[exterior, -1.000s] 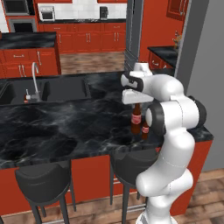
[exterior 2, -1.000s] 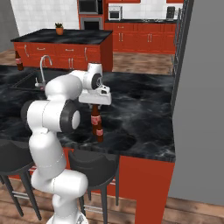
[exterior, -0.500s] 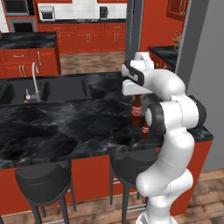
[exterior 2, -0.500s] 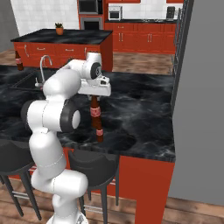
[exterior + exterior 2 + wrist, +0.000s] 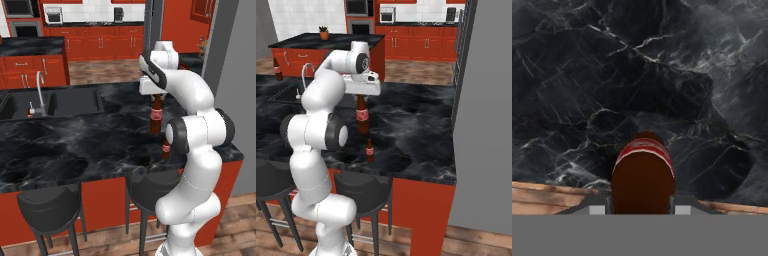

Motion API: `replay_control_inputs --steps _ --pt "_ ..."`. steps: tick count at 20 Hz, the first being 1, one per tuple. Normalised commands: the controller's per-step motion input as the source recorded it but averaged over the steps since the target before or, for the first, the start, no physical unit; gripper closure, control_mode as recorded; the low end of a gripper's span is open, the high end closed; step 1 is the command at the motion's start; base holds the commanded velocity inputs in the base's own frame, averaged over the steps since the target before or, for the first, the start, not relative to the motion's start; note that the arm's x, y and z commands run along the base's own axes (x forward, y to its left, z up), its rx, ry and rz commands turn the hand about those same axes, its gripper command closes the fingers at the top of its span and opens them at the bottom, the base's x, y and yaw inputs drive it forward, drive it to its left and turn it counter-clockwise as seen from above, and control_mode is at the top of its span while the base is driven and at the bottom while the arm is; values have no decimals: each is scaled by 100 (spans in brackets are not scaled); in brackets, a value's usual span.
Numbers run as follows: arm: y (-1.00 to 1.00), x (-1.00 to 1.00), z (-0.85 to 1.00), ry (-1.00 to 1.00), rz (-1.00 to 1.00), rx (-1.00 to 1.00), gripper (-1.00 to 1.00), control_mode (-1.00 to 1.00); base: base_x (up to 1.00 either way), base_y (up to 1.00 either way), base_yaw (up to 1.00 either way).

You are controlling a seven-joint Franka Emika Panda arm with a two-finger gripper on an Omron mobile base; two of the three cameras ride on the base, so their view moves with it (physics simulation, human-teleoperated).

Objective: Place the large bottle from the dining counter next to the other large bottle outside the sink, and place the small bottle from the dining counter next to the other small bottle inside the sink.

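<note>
Above dining counter (image 5: pixel 75 145), gripper (image 5: pixel 361 94) hanging with jaws clamped narrow on neck of large bottle (image 5: pixel 362 116), carrying it upright, base clear of slab, likely so it travels without tipping. Small bottle (image 5: pixel 370 150) standing on counter just below and beside it, waiting its turn. Sink (image 5: pixel 70 102) with tap (image 5: pixel 39 92) lying well apart, far left.

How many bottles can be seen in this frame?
4: large bottle hanging in the gripper above the dining counter; small bottle standing below it; another bottle far left; small bottle partly seen at the sink by the tap. Others may be hidden.
</note>
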Motion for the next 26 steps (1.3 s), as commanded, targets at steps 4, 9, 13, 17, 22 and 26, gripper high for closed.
replay_control_inputs --steps 4,9,13,17,22,26 --pt "16 -32 52 -2 1 0 100 -100 0 0 0" --pt "5 -50 33 -7 0 0 100 -100 0 0 0" --pt "-2 -94 1 -22 0 3 100 -100 0 0 0" --pt "-5 -99 -12 -28 0 3 100 -100 0 0 0" --pt "0 -88 -2 -19 0 0 100 -100 0 0 0" --pt "0 -42 0 -1 0 0 100 -100 0 0 0"
